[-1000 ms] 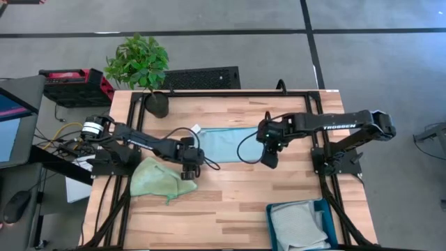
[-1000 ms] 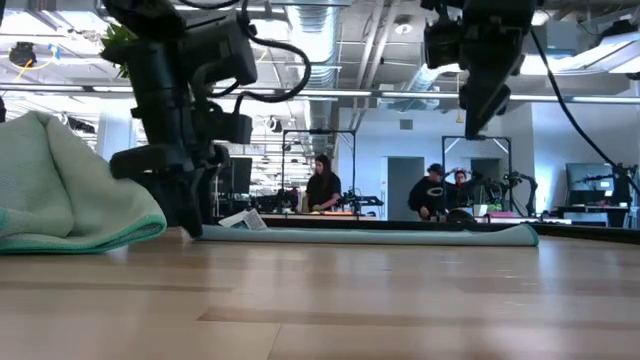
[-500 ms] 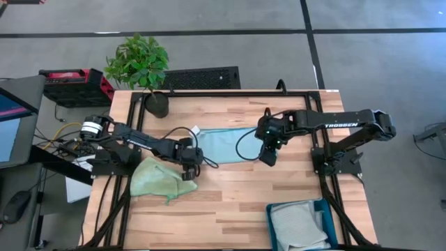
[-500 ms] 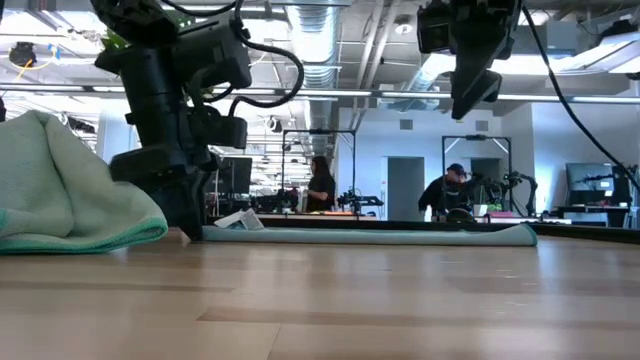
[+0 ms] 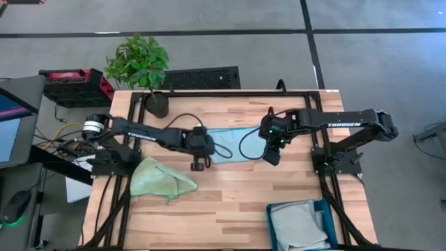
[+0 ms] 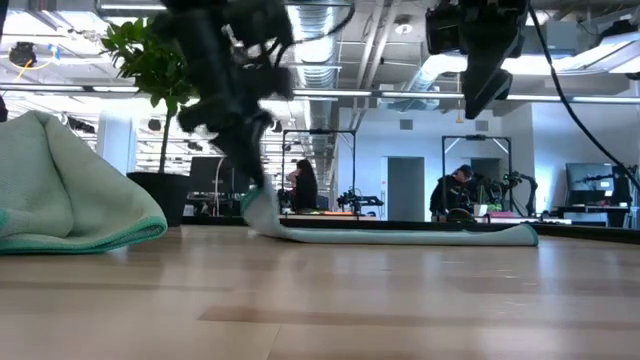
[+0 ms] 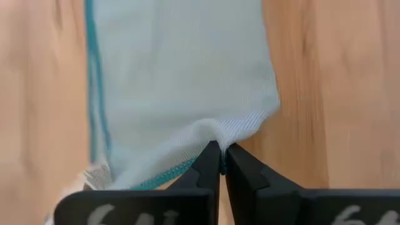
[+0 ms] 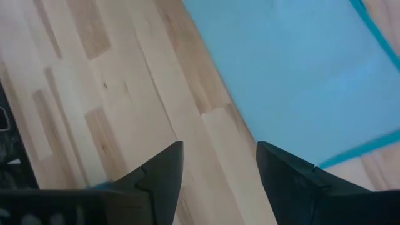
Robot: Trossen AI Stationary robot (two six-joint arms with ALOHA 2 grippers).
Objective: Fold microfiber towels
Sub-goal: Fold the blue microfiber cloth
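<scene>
A light blue towel lies spread on the table's middle; in the low view its flat part rests on the wood. My left gripper is shut on the towel's left end. My right gripper hangs open above the towel's right end, touching nothing; in its wrist view the towel shows beyond the spread fingers. A light green towel lies crumpled near the table's left edge. My left gripper pinches the light blue towel's left edge near its near corner between its two shut fingers, and the cloth puckers at the fingertips. The fingers slant down from the left. That end is raised off the table; the towel's remainder lies flat.
A teal bin holding a grey towel stands at the near right corner. A potted plant stands at the far left corner. Bare wood lies between the towels and the near edge. People show in the room behind.
My left gripper has shut on the light blue towel's left end, then moved up and toward the table's right, tipping as it went. That end of the towel has lifted off the table while the remainder stays flat.
</scene>
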